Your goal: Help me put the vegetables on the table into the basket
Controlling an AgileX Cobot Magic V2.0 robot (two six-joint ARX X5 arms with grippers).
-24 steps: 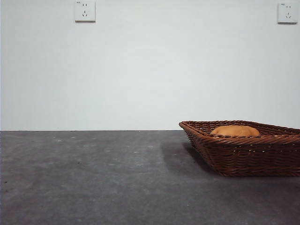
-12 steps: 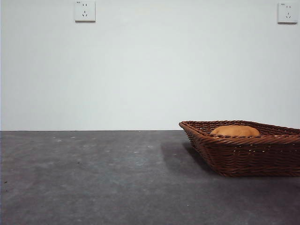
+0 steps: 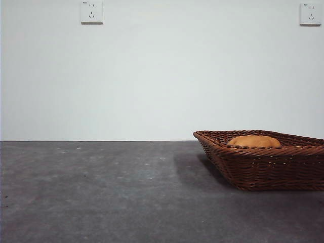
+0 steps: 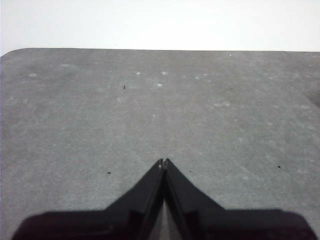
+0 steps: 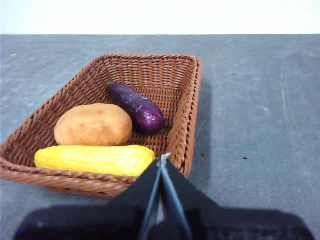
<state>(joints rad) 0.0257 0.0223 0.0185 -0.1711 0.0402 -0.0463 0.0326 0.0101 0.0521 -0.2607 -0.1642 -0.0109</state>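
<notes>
All three vegetables lie in the dark brown woven wicker basket (image 5: pixel 125 80) on the mottled dark grey table (image 3: pixel 101 192).

My right gripper (image 5: pixel 162 159) hovers above the basket's near rim, jaws pressed together, holding nothing — below it the bumpy yellow corn cob (image 5: pixel 94 159), rounded orange-brown potato (image 5: pixel 93 124) and glossy purple eggplant (image 5: pixel 136 106) lie side by side. The front view shows only the potato's top. My left gripper (image 4: pixel 163 162), likewise closed and empty, hangs over bare table.

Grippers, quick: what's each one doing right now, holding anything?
Left gripper: shut, holding nothing, over bare table.
Right gripper: shut, holding nothing, near the basket with the corn, potato and eggplant inside.
</notes>
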